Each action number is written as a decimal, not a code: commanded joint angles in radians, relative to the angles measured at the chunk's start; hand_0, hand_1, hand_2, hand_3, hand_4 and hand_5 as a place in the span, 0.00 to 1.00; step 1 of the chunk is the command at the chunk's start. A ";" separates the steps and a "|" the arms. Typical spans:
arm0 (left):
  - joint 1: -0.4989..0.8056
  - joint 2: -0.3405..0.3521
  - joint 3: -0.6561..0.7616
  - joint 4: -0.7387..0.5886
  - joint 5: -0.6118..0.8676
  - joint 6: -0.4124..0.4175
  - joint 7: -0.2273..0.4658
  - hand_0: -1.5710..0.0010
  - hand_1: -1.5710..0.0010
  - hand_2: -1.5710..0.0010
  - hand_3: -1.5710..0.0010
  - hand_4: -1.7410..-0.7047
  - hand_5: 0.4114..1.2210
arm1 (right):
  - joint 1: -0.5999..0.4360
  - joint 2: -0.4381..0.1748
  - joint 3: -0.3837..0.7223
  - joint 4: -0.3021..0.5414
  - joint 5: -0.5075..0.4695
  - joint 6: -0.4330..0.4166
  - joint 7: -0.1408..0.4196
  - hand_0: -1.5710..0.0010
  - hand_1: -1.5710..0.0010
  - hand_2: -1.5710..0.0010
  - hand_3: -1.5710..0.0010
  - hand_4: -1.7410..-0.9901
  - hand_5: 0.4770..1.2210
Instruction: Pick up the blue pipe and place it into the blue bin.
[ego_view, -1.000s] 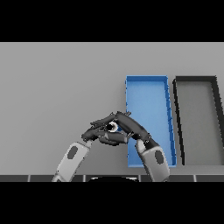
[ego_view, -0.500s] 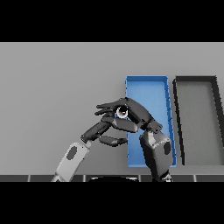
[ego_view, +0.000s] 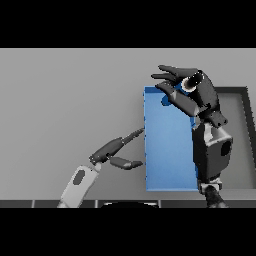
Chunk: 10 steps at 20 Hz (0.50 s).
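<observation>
Grey table (ego_view: 60, 100); right hand (ego_view: 197, 95) over blue bin (ego_view: 167, 150).

I see a plain grey table (ego_view: 65, 100) filling the scene from the near edge to the far edge. On its right side lies a dark, black-walled bin (ego_view: 243, 130), long side running near to far. Only part of this bin shows; I can make out its far wall, its right wall and a grey floor inside.
</observation>
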 joint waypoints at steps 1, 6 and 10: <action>0.005 -0.005 -0.005 -0.002 -0.004 0.005 0.003 1.00 1.00 1.00 1.00 0.76 0.07 | 0.033 -0.010 -0.021 0.007 0.013 0.002 -0.001 0.00 0.00 0.00 0.00 0.32 1.00; -0.010 -0.004 0.006 -0.003 0.004 0.006 0.018 1.00 1.00 1.00 1.00 0.77 0.07 | 0.180 -0.076 -0.049 0.040 0.048 -0.013 0.000 0.00 0.00 0.00 0.00 0.32 1.00; -0.011 0.001 0.011 0.016 -0.008 0.013 -0.010 1.00 1.00 1.00 1.00 0.77 0.06 | 0.339 -0.121 -0.016 0.053 0.062 -0.066 0.000 0.00 0.00 0.00 0.00 0.32 1.00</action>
